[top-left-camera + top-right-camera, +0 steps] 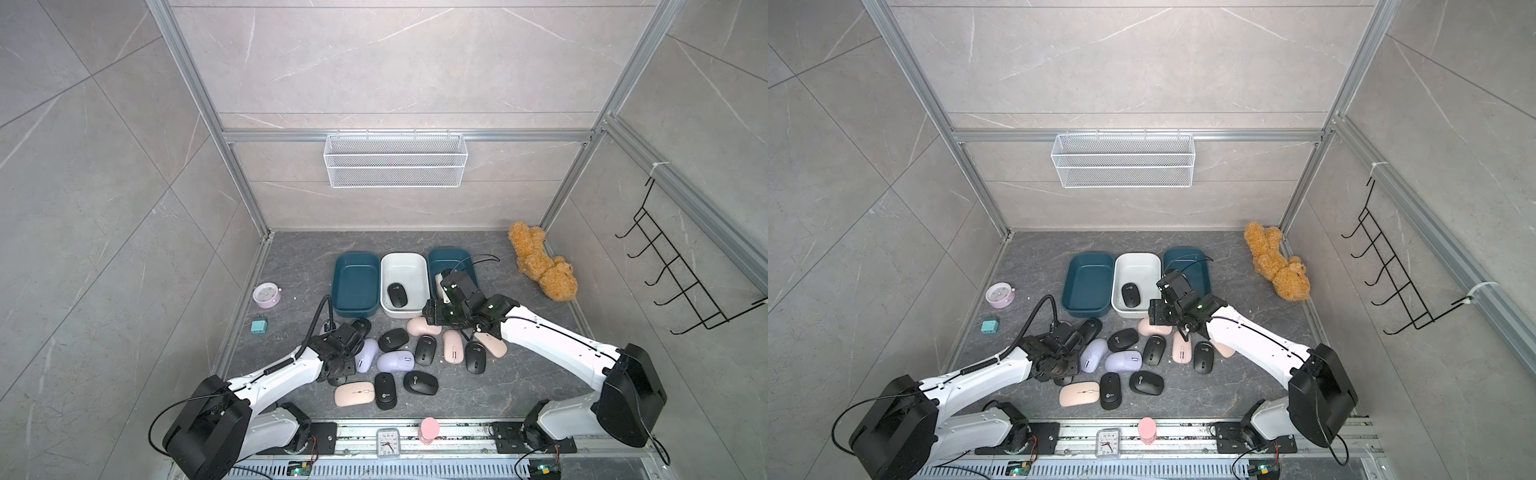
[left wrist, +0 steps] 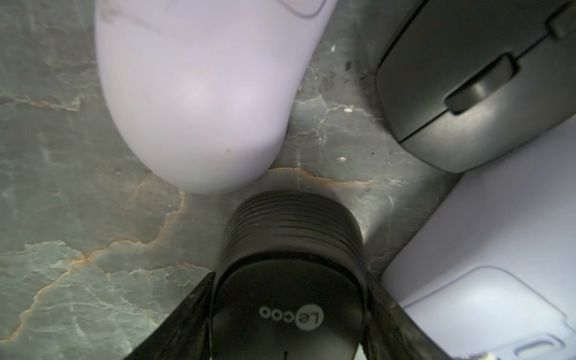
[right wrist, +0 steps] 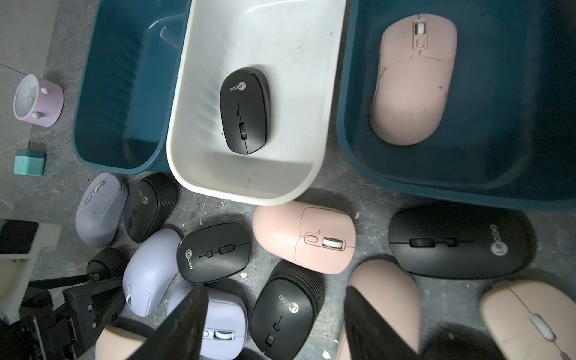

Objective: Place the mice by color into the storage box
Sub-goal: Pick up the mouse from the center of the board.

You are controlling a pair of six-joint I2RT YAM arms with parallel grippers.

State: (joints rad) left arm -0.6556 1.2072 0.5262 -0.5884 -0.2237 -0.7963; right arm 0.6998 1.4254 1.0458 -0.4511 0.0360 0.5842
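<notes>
gripping a black mouse [image 2: 290, 237] by its two sides, the left gripper [image 2: 291, 276] is shown in the left wrist view with a finger [image 2: 187, 314] pressed against each flank. the mouse is seen low against the tabletop [image 1: 519, 374], toward its near left part. just beside it a lilac mouse [image 1: 366, 354] and a second lilac mouse [image 1: 397, 360] are laid.

the right gripper [image 3: 276, 291] is held in the air with its fingers spread apart and nothing caught between them. in both top views it is placed by the near right corner of the white box [image 1: 405, 259].

the loose mice [image 1: 426, 350], black, lilac and pink, are scattered over the middle of the tabletop, between the boxes and the near edge.

three boxes are set side by side beyond them, toward the far edge. the left teal box [image 1: 355, 282] is seen with no mouse in it. one boxed black mouse [image 1: 397, 295] is laid in the white box, and a pink mouse [image 3: 411, 87] in the right teal box [image 1: 451, 255].

a round alarm clock [image 1: 264, 294] and a small teal block [image 1: 258, 325] are found by the left edge, and a teddy bear [image 1: 540, 266] at the far right corner.
</notes>
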